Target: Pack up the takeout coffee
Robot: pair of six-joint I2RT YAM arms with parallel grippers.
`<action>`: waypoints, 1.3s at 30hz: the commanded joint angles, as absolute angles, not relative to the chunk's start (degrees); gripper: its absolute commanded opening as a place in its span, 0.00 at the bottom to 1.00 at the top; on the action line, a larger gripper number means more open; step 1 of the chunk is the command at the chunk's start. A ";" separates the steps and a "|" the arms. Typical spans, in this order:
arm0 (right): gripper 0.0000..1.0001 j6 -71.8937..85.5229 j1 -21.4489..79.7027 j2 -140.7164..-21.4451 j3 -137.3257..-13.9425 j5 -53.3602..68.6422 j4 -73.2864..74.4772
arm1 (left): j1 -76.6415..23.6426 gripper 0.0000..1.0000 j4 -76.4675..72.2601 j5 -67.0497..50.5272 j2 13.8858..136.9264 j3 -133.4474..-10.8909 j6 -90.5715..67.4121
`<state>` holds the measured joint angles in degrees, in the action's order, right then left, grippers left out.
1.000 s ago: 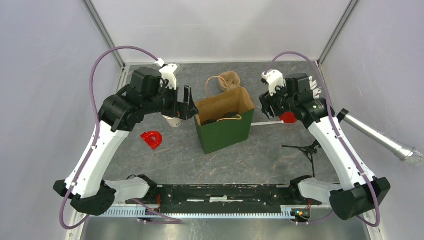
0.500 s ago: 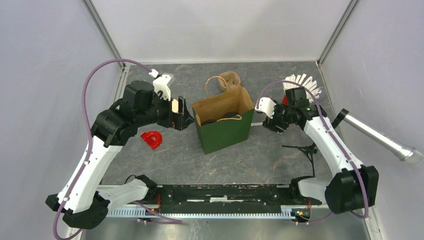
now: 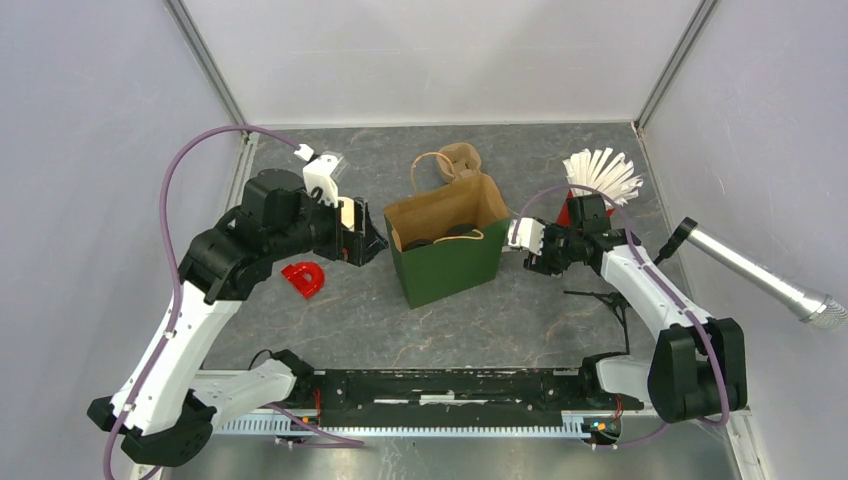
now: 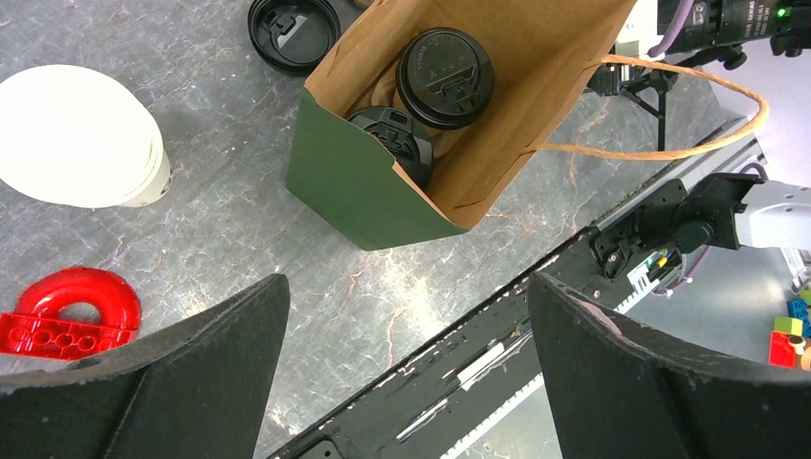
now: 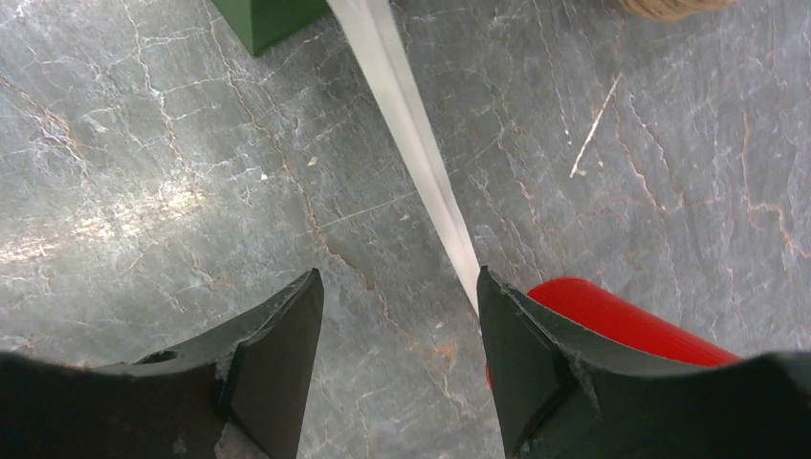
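The takeout coffee (image 4: 445, 65) stands inside the brown paper bag (image 4: 536, 105) with green outer sides; only its round black lid shows. A second black-lidded thing (image 4: 397, 139) sits beside it in the bag. In the top view the bag (image 3: 450, 265) stands mid-table, with the coffee's lid (image 3: 461, 231) dark inside. My left gripper (image 3: 368, 243) hovers left of the bag, open and empty (image 4: 406, 335). On the bag's right, my right gripper (image 3: 548, 258) is low over the table, open (image 5: 397, 316), with nothing between its fingers.
A white straw (image 5: 411, 124) lies on the table, ending at my right finger, beside the red cup (image 5: 622, 320) of straws (image 3: 600, 175). A stack of white cups (image 4: 76, 134), a loose black lid (image 4: 293, 32) and a red toy piece (image 3: 303, 278) lie left of the bag. A silver rod (image 3: 760, 275) pokes in at right.
The right arm swung off the red straw cup and came down toward the table by the bag's right side. The left arm drew back slightly and lowered; its gripper stayed open.
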<state>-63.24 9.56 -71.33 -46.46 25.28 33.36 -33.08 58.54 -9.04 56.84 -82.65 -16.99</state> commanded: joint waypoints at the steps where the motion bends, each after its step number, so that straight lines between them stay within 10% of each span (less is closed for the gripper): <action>1: 0.65 -67.11 9.18 -72.00 -43.75 29.31 24.60 | -32.85 1.00 56.43 -7.83 56.24 -82.42 -16.25; 22: 0.51 -71.45 9.13 -76.52 -37.44 34.42 9.73 | -32.80 1.00 58.13 -8.38 57.41 -82.61 -16.85; 29: 0.13 -69.11 9.11 -74.88 -36.23 33.28 5.98 | -32.80 1.00 58.97 -8.09 57.29 -82.87 -17.14; 39: 0.08 -58.48 9.14 -69.76 -36.91 27.89 0.84 | -32.81 1.00 58.52 -8.28 58.57 -84.76 -17.40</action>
<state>-64.45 9.30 -72.53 -36.12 30.22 5.56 -33.08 59.70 -9.04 58.37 -82.65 -16.99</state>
